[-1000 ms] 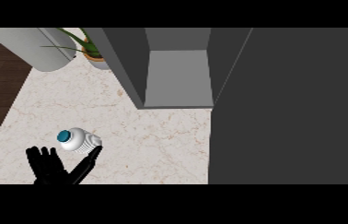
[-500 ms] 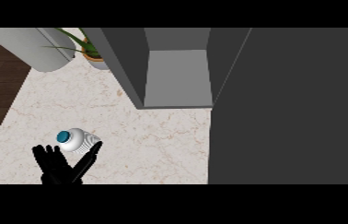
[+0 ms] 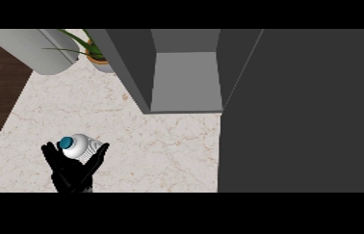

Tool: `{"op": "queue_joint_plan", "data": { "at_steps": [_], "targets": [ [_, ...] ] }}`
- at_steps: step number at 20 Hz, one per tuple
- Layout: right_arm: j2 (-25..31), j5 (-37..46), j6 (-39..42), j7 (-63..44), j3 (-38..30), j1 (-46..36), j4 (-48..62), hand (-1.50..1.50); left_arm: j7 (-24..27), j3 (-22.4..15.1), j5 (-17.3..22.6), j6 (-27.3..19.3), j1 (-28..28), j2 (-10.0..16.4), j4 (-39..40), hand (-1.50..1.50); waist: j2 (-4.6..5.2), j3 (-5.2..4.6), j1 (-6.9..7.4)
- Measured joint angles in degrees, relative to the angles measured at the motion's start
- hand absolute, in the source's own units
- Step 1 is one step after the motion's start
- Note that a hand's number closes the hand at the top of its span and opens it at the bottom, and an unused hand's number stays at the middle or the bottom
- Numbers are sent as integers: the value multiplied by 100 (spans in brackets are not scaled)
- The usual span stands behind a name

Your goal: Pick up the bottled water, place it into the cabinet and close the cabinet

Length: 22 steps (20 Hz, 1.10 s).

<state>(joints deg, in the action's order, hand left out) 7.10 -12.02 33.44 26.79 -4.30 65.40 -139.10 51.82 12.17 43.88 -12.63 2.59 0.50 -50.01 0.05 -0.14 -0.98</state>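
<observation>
The bottled water (image 3: 80,147) stands on the marble counter (image 3: 156,146) at the lower left; it is white and ribbed with a blue cap, seen from above. My left hand (image 3: 71,173) comes in from the lower edge just in front of it. The fingers stand on the bottle's left and the thumb (image 3: 98,156) on its right, all fairly straight, so the hand is open around the bottle's base. The grey cabinet (image 3: 185,79) stands open at the top middle with nothing showing inside. Its dark door (image 3: 292,112) swings out and fills the right side. My right hand does not show.
A potted plant (image 3: 98,59) and a pale grey rounded object (image 3: 39,52) sit at the back left. The counter's left edge (image 3: 16,100) borders a dark floor. The open door hides the counter's right part.
My left hand has crept forward and slightly right, so its thumb and fingers now flank the bottle more closely. The bottle and the cabinet door have not moved.
</observation>
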Motion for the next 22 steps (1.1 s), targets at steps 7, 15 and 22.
{"op": "queue_joint_plan", "data": {
  "at_steps": [7, 15, 22],
  "targets": [
    [78, -39, 37, -36, -236, -3, 5, -150, 206, 218, 128, 527, 372, 87, 539, 150, 5, 3, 20],
    [102, -64, 71, 29, -366, -22, 33, -150, 586, 315, 111, 527, 666, 90, 789, 150, -3, 7, 31],
    [150, -88, 47, 55, -336, -118, 75, -150, 422, -431, -547, 832, 820, 234, 570, 150, -8, 9, -7]
  ]
}}
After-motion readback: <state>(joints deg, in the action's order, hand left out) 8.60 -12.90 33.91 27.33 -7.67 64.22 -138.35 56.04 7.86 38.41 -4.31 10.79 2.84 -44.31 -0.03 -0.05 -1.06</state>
